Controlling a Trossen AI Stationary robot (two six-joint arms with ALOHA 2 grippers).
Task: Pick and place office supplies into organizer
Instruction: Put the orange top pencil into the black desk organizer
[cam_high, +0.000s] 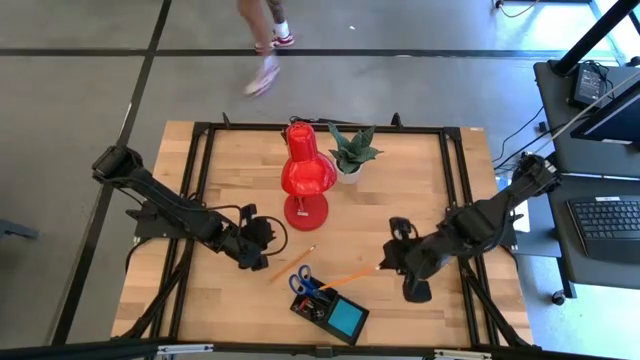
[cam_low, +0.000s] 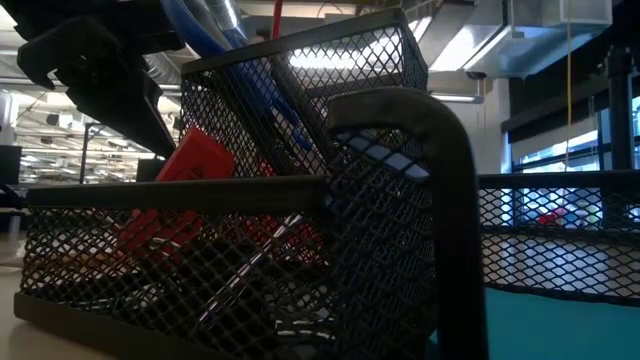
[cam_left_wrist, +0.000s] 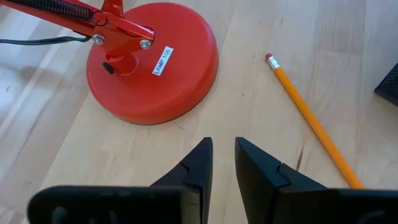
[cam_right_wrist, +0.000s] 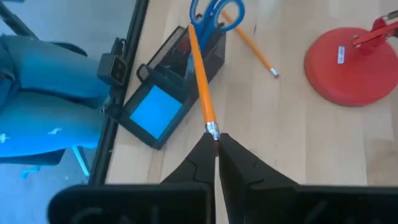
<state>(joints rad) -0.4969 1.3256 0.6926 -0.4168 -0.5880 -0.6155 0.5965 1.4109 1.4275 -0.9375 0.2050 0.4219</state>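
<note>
The organizer (cam_high: 312, 307), a black mesh tray, stands near the table's front edge with the blue note pad (cam_high: 348, 318) and the blue-handled scissors (cam_high: 301, 282) in it. My right gripper (cam_high: 384, 264) is just to its right, above the table, shut on an orange pencil (cam_high: 350, 277) whose far end reaches over the organizer by the scissors (cam_right_wrist: 211, 12). A second orange pencil (cam_high: 292, 264) lies flat on the wood. My left gripper (cam_high: 262, 236) hovers left of that pencil, open by a narrow gap (cam_left_wrist: 222, 149), with nothing between its fingers. My right gripper pinches the pencil's eraser end, at the metal band (cam_right_wrist: 212, 132), between its two fingertips. The fingers slant down from the table's right side, and the pencil runs on along their line toward the organizer (cam_right_wrist: 163, 65). The pencil is off the wood. Whether its far end touches the organizer, I cannot tell.
A red desk lamp (cam_high: 306, 172) stands on its round base (cam_left_wrist: 152, 62) at the table's middle, with a small potted plant (cam_high: 352, 152) beside it. A red block (cam_low: 195, 165) shows inside the mesh. A person's feet (cam_high: 265, 72) pass beyond the far edge.
</note>
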